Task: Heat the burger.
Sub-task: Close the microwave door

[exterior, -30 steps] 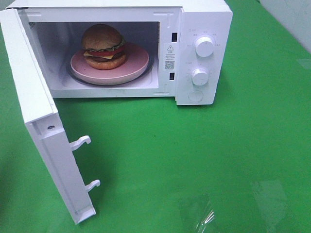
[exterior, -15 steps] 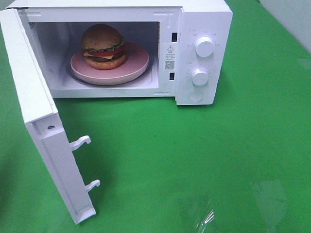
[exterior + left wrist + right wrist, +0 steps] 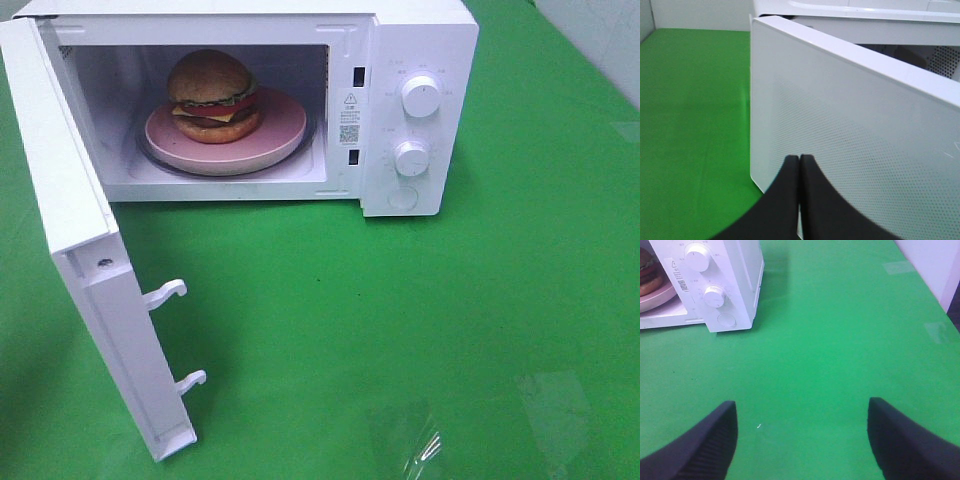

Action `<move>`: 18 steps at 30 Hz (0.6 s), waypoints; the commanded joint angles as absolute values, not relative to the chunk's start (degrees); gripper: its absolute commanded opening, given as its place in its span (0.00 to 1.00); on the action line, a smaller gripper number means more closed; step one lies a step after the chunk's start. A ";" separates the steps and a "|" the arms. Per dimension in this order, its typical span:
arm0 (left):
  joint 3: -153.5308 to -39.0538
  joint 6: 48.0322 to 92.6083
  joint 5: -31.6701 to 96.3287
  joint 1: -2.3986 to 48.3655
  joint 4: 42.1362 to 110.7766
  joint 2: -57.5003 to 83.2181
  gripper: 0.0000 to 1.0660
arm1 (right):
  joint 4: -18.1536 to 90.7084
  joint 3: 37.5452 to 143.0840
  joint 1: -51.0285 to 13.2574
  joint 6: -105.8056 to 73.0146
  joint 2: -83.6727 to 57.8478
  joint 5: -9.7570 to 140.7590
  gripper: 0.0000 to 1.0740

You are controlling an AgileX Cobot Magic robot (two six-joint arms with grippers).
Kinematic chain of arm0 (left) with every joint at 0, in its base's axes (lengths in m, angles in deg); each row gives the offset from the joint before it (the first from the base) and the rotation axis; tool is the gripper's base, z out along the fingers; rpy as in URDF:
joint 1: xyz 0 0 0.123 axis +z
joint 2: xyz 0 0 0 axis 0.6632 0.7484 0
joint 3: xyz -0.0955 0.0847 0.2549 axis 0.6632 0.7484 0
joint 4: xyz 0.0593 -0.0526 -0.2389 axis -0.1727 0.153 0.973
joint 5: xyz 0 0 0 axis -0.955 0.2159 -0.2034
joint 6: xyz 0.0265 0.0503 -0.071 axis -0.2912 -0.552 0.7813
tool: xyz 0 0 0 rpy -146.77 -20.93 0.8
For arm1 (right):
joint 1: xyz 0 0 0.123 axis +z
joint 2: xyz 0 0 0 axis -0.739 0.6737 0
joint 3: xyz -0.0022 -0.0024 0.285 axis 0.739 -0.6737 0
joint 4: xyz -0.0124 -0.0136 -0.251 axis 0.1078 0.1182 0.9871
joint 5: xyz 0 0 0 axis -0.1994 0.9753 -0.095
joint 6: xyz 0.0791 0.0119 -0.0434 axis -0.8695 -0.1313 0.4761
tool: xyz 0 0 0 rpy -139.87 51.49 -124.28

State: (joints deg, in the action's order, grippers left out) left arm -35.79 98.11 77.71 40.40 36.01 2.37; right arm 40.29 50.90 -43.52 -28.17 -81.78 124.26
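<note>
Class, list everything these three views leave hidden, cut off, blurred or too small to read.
Exterior high: print around the dials and on the warning label, too small to read.
Right wrist: the burger, cut off by the picture's edge.
Left wrist: the microwave inside, hidden by the door.
Left wrist: whether the left gripper touches the door, unclear.

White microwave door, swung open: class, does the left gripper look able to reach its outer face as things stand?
Probably yes. The shut left gripper points straight at the white perforated microwave door, with nothing between them; whether they touch is unclear.
</note>
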 commanded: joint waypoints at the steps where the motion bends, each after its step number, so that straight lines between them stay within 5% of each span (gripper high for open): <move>1: -35.79 99.43 83.38 40.40 34.40 6.27 0.00 | 40.35 50.78 -43.81 -28.46 -83.21 123.91 0.65; 18: -39.91 96.96 83.38 32.32 34.80 14.41 0.00 | 40.35 50.78 -43.81 -28.46 -83.21 123.91 0.65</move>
